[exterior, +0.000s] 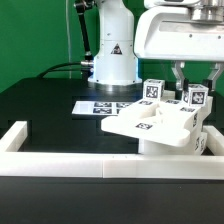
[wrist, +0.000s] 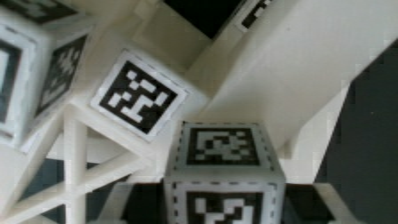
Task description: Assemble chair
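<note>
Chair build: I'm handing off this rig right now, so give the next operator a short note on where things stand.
Tool: shut, down among the upright tagged pieces at the back of the chair; the pictures do not show clearly which piece it grips.
Chair: partly built, near the low white border wall, on the exterior view's right. Marker board lies flat behind it.
Done: panels appear joined, with two small tagged pieces on them, one still in the tool.
Left: confirm what the tool holds, seat it, and check that no pieces remain.
</note>
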Robot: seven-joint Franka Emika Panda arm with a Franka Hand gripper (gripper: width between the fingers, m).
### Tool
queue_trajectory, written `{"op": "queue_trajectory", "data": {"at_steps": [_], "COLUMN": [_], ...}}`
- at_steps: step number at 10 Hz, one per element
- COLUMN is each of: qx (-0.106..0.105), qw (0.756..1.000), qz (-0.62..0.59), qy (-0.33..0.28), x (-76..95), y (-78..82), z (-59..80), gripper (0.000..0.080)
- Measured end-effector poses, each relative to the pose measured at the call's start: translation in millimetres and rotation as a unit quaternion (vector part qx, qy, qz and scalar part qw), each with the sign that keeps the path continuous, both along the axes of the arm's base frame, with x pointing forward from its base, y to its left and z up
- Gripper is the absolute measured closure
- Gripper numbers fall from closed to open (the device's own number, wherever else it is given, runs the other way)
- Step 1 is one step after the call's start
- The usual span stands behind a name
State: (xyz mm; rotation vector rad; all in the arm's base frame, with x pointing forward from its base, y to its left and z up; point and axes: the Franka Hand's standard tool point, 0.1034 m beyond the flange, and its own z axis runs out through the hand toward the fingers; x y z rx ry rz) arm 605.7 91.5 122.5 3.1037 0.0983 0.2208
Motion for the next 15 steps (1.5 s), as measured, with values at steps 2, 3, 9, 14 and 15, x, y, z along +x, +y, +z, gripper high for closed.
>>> {"op": "queue_trajectory", "data": {"at_steps": [2, 3, 9, 14, 15], "qx": [0.006, 0.01, 0.038, 0.059, 0.068], "qw": [0.999, 0.998, 0.965, 0.92, 0.903], "qz": [-0.04, -0.069, -0.26, -0.387, -0.424], "qy": [-0.001, -0.002, -0.007, -0.012, -0.014], "x": [0.0, 0.0, 0.2, 1.3, 2.1], "y": [0.0, 0.0, 0.8, -1.7, -2.7], "z": [-0.1, -0.1, -0.2, -1.7, -1.9], "gripper": [0.0514, 0.0512, 0.0511, 0.0511, 0.0511]}}
